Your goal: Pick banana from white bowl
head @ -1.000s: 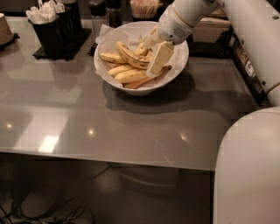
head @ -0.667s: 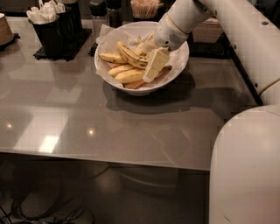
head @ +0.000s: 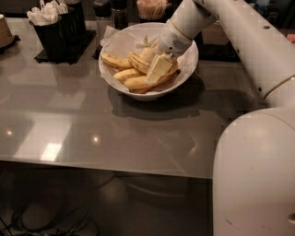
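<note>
The white bowl (head: 120,85) stands at the back middle of the grey table, lined with crumpled white paper (head: 122,39). Several yellow, brown-speckled bananas lie in it: one at the left (head: 116,61), and a long one along the front (head: 138,83). My gripper (head: 156,64) reaches down from the upper right into the right half of the bowl, right on top of the banana pile. It hides the bananas beneath it. I cannot see whether any banana is held.
A black caddy with white items (head: 55,27) stands at the back left, with dark shakers (head: 105,14) and a brown holder (head: 152,9) behind the bowl. My arm's large white body (head: 253,175) fills the right side. The table's front edge (head: 106,168) runs across.
My gripper has shifted a little left and lower onto the bananas in the bowl. The bananas have shifted a little; the bowl has not visibly moved.
</note>
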`<state>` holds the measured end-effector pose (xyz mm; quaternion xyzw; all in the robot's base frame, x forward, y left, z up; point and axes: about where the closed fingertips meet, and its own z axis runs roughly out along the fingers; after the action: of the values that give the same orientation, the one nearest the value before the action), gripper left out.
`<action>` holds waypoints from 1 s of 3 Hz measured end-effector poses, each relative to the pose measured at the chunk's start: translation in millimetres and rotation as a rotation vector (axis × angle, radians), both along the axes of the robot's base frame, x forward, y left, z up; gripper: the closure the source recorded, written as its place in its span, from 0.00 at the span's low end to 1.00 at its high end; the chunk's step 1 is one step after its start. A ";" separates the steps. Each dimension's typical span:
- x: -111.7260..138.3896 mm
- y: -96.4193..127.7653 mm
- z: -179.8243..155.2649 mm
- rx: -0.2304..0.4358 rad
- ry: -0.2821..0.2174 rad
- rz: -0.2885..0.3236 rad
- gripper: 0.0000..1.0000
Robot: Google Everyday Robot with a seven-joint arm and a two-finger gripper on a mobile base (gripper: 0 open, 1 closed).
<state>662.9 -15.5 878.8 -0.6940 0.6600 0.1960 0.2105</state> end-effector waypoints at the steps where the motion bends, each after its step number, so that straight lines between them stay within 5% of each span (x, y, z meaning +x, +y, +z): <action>1: 0.0 0.0 5.1 0.000 0.000 0.000 0.81; 2: -1.0 -1.1 8.9 0.001 -0.012 -0.006 1.00; 3: -1.2 -1.2 11.1 0.001 -0.012 -0.006 1.00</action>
<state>661.7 -16.7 889.9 -0.6929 0.6609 0.1915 0.2156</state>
